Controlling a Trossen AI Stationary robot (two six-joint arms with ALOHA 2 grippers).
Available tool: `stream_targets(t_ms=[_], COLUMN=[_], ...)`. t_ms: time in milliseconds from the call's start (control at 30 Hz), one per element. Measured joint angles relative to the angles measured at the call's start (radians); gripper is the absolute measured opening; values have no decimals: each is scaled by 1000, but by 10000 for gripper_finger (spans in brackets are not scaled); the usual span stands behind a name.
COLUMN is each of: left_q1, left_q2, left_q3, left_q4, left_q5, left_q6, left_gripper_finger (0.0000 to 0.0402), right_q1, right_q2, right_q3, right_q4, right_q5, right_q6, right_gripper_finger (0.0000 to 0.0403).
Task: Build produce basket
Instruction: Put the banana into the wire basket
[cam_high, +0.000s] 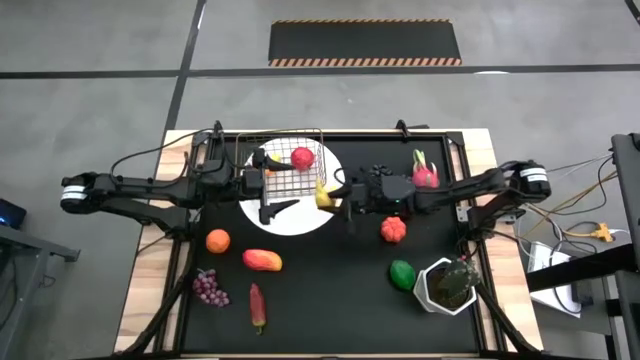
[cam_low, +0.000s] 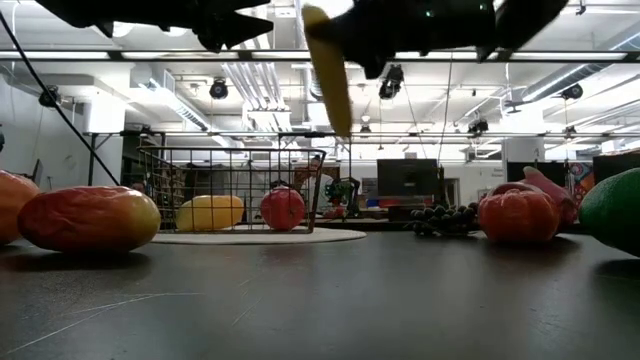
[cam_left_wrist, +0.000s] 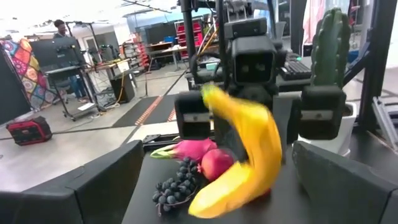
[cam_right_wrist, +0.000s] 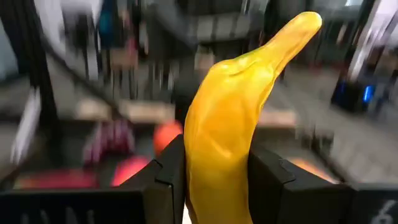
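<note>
My right fingers are clamped on the banana, which hangs above the bench at the centre of the high view, just over the right edge of the white plate. In the right wrist view the yellow fruit rises between the two dark fingers, its tip pointing to the upper right of the frame.

My left fingers hover over the plate at the left of centre, beside the basket. They stand spread wide, holding nothing; the left wrist view shows both dark fingers far apart at the lower corners.

The basket sits on the plate's upper part, with a red apple inside it.

Across the black bench lie the other pieces: an orange at middle left, a mango just right of it, purple grapes and a red chilli at lower left. At right sit the pink dragon fruit, a ribbed red vegetable, and a green lime touching the white plant pot.
</note>
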Motion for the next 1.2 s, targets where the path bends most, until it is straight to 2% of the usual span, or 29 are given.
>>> stream_targets(t_ms=[100,233,567,767,867,1033,1200], left_q1=[-5,-8,-11,-10,-10,-10,-10], left_q2=[21,100,316,383,392,386,381], left_q3=[1,0,-1,8,11,8,7], left_q4=[14,99,338,393,393,380,364], left_q5=[0,54,203,203,202,200,196], left_q6=[-26,-54,-108,-129,-131,-138,-141], left_gripper_finger=[393,393,393,385,360,287,203], right_q1=[0,0,0,0,0,0,0], right_q2=[53,116,137,135,135,135,134], right_q3=[-11,5,50,51,50,51,51], right_q4=[191,319,319,314,313,313,319], right_q5=[0,0,9,9,8,-1,-6], right_q6=[18,26,26,24,28,33,35], right_gripper_finger=[108,108,109,109,109,111,148])
